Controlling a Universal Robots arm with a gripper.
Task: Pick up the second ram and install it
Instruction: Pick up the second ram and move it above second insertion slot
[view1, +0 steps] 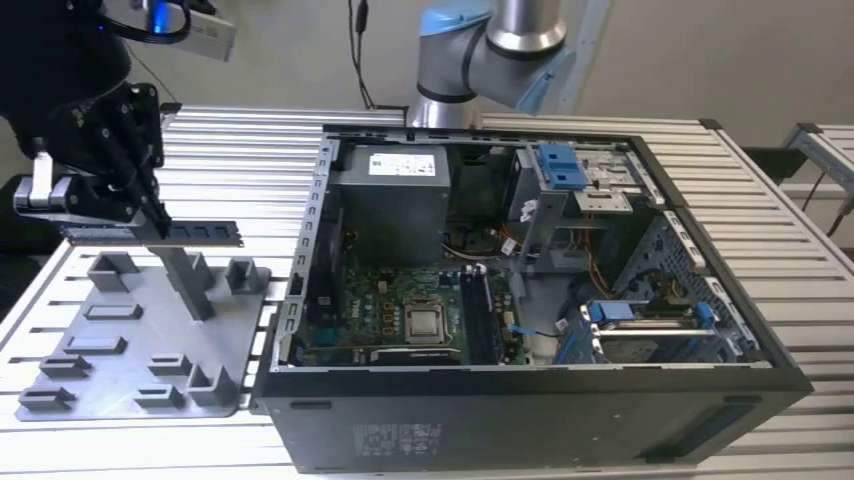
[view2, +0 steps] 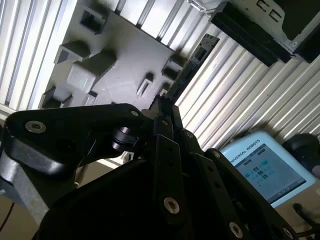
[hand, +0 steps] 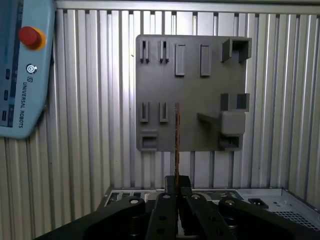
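The second ram (view1: 200, 231) is a thin dark stick held level above the gray tray (view1: 120, 360) at the exterior view's left. My gripper (view1: 114, 226) is shut on about the middle of it, and one end of the stick points toward the open computer case (view1: 534, 300). In the second wrist view the ram (view2: 192, 62) juts out from the closed fingertips (view2: 167, 116) over the tray (view2: 125, 55). In the first wrist view the ram (hand: 177, 140) appears edge-on as a thin line above the tray (hand: 190, 90). The long black motherboard slots (view1: 478, 315) lie inside the case.
The case lies open on the slatted metal table (view1: 267, 150), with its wall just beside the tray. Upright posts (view1: 187, 275) rise from the tray under the ram. A teach pendant (hand: 22, 75) lies on the table beside the tray.
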